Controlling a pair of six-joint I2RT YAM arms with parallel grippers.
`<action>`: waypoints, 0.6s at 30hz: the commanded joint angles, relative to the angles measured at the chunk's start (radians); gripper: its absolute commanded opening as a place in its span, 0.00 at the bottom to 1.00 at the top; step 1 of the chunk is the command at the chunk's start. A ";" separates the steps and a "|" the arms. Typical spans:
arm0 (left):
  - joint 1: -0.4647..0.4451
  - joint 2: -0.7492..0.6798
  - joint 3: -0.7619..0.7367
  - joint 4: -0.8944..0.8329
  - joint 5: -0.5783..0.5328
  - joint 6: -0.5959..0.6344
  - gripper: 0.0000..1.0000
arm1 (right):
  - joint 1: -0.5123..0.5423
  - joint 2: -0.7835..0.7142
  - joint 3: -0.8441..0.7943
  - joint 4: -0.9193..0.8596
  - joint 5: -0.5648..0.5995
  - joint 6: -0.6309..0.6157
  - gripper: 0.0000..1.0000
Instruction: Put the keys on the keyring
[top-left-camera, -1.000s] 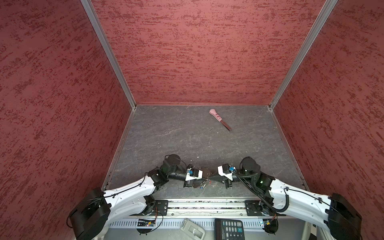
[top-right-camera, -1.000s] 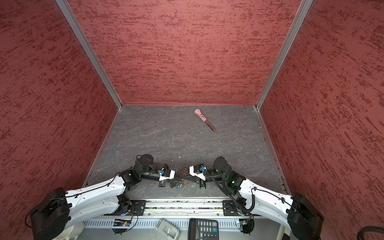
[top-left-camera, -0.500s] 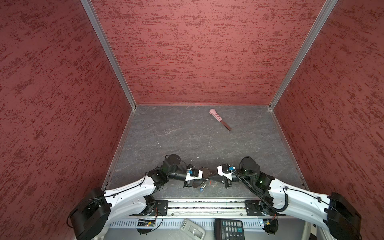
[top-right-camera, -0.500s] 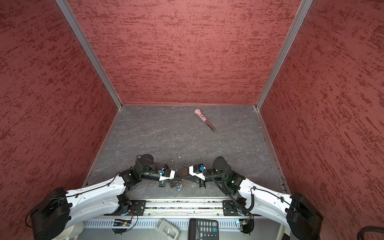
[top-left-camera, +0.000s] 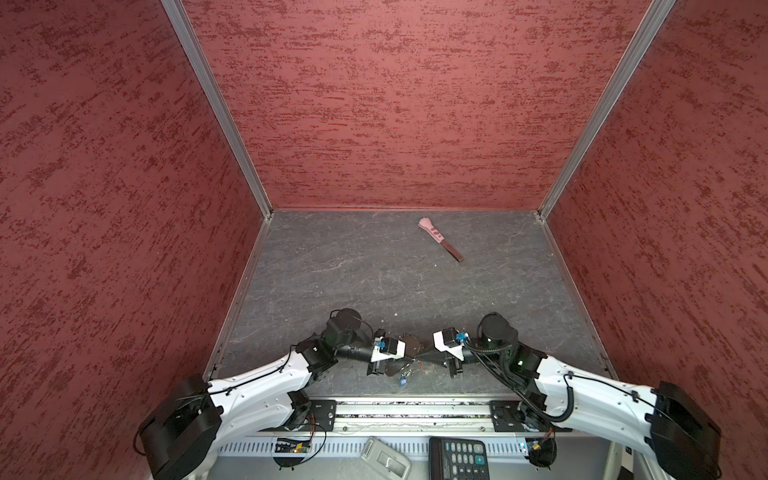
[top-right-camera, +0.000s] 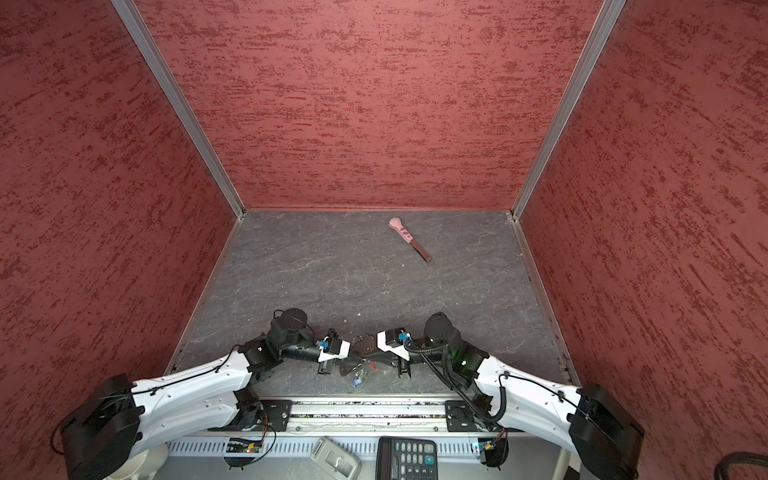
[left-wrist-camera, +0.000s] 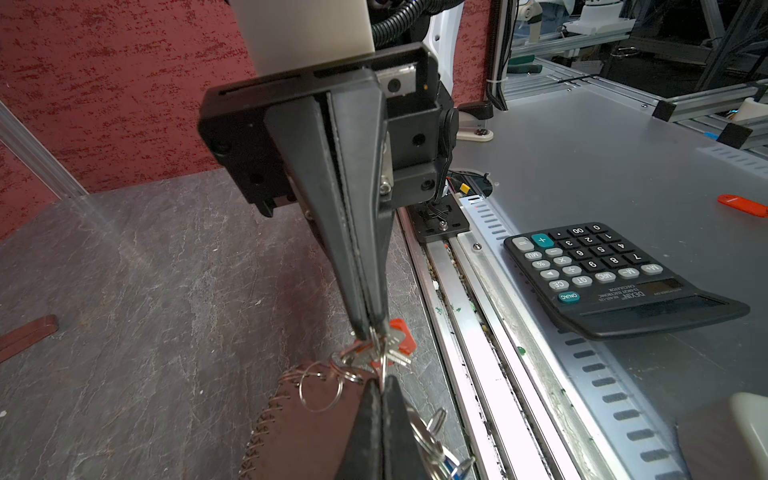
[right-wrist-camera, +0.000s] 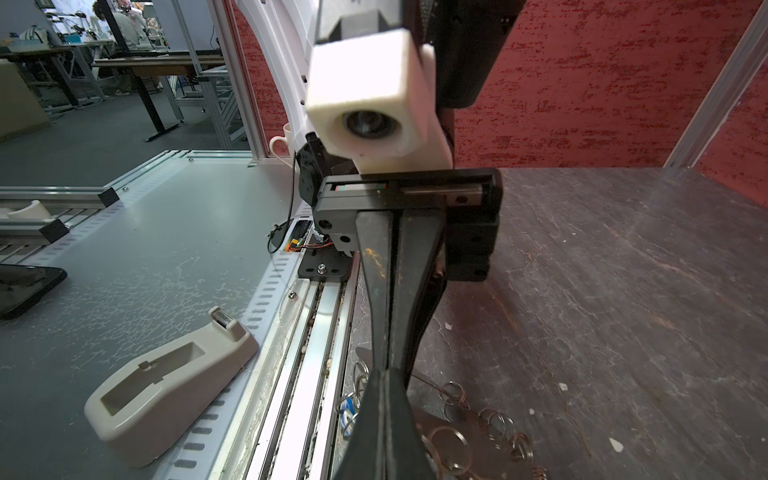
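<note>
Both grippers meet tip to tip low over the table's front edge. My left gripper (left-wrist-camera: 381, 384) (top-left-camera: 413, 358) is shut on a thin silver ring of the keyring (left-wrist-camera: 316, 424), whose brown stitched strap lies under it. My right gripper (right-wrist-camera: 387, 372) (left-wrist-camera: 371, 330) (top-left-camera: 422, 358) is shut at the red key (left-wrist-camera: 402, 334), its silver part showing right at the fingertips. The blue key (right-wrist-camera: 347, 409) (top-left-camera: 403, 379) hangs from the rings towards the rail. Several loose rings line the strap (right-wrist-camera: 478, 440). No green key shows.
A pink-handled tool (top-left-camera: 439, 239) lies far back on the right. A metal rail (left-wrist-camera: 465, 332) runs along the front edge just beside the bunch. Beyond it sit a calculator (left-wrist-camera: 602, 274) and a tape dispenser (right-wrist-camera: 166, 382). Red walls close in three sides.
Both arms hold almost the same place. The hanging blue key has shifted slightly towards the front edge.
</note>
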 joint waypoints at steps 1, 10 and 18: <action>0.004 -0.003 0.016 0.026 0.006 0.007 0.00 | 0.001 0.010 0.028 0.031 -0.059 0.007 0.00; 0.003 0.001 0.018 0.025 0.000 0.010 0.00 | 0.002 -0.003 0.030 0.032 -0.064 0.013 0.00; -0.001 0.001 0.015 0.021 -0.006 0.023 0.00 | 0.002 -0.052 0.026 -0.013 -0.046 0.010 0.00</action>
